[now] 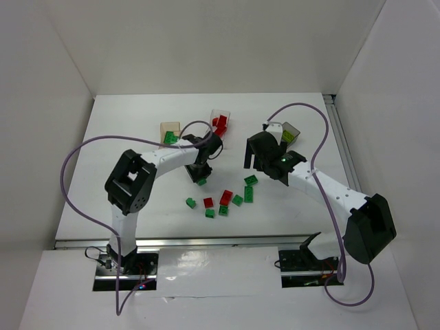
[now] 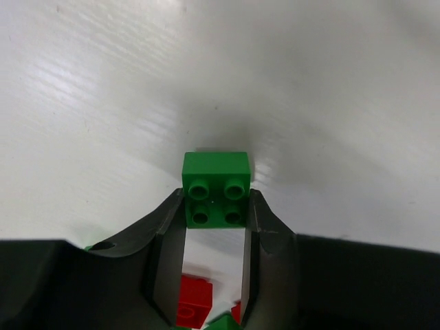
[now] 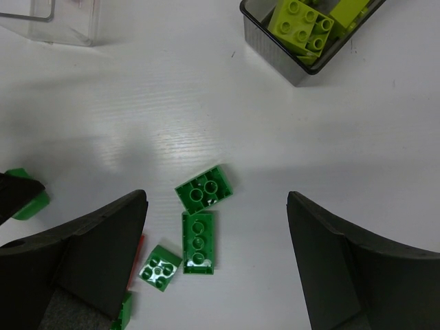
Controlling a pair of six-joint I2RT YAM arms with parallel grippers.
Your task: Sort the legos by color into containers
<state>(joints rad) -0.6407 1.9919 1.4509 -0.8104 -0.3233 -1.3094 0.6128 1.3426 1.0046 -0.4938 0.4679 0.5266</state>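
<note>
My left gripper (image 1: 200, 175) (image 2: 216, 206) is shut on a green 2x2 lego (image 2: 216, 189), its fingers pressed on both sides of it just above the table. My right gripper (image 1: 256, 157) (image 3: 216, 199) is wide open and empty, hovering over three loose green legos (image 3: 198, 242). The tan box (image 1: 170, 132) holds a green lego. The clear box (image 1: 221, 122) holds red legos. The dark smoky box (image 1: 291, 131) (image 3: 302, 41) holds yellow-green legos (image 3: 302, 20). Several loose green and red legos (image 1: 226, 198) lie between the arms.
The loose pile spreads from a green lego (image 1: 190, 202) on the left to a green lego (image 1: 251, 180) on the right. White walls enclose the table on three sides. The clear box's corner (image 3: 62, 31) shows at the right wrist view's top left.
</note>
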